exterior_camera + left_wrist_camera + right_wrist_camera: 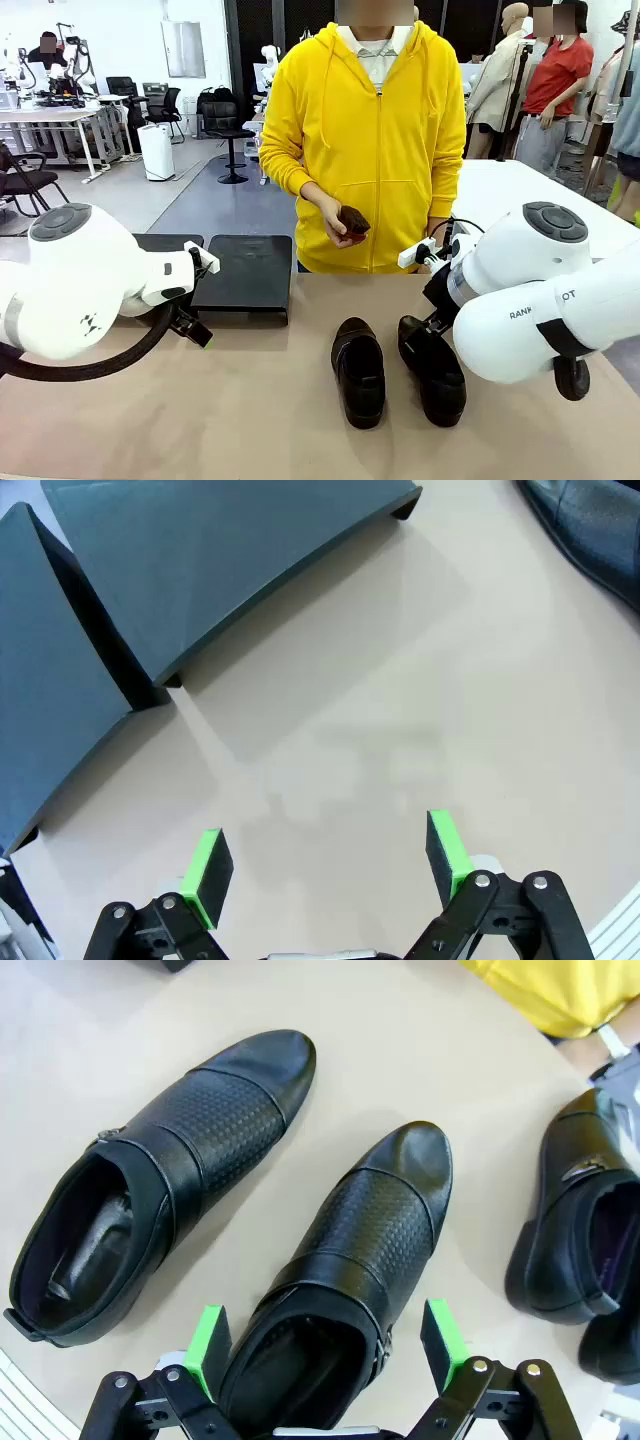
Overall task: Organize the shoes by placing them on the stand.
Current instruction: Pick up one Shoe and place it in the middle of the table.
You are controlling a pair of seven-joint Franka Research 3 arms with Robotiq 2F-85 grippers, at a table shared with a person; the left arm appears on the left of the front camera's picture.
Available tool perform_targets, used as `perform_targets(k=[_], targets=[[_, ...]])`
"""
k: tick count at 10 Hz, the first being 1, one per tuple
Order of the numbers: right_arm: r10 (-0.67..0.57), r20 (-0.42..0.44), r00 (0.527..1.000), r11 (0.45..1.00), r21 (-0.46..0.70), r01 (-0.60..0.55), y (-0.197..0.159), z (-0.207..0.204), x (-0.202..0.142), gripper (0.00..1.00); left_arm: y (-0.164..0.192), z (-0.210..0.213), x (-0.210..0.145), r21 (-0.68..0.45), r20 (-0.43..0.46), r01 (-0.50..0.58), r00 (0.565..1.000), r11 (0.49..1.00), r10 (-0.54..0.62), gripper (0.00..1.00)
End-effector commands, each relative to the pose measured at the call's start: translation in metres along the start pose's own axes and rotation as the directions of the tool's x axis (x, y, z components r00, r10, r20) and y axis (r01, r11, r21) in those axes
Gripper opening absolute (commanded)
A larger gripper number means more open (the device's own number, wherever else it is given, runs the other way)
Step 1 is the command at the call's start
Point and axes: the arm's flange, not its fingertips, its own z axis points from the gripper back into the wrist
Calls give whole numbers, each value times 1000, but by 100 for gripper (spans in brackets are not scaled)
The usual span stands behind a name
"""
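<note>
While left gripper (325, 865) and right gripper (325, 1345) both gape empty, right should straddle the bottom-centre shoe (375, 1225) squarely.

— Where are the shoes (358, 372)?
— I see two glossy black loafers upright, side by side on the tabletop (250, 400), right of centre; a third shoe (575, 1210) stands just beside them.
— And the stand (243, 272)?
— Low, black, two adjoining sections, at the far edge, left of them.

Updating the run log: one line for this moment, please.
left gripper: jaws open, over bare table beside stand | right gripper: jaws open, over shoe, heel end
</note>
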Motion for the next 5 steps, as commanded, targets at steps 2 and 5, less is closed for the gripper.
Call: perform_targets(k=[2, 5], targets=[[-2, 16, 1000, 1000, 3, 2, 1, 0, 1, 100, 0, 0, 0, 0, 0, -1, 1000, 1000, 1, 100], [-2, 16, 1000, 1000, 3, 2, 1, 0, 1, 100, 0, 0, 0, 0, 0, -1, 1000, 1000, 1, 100]])
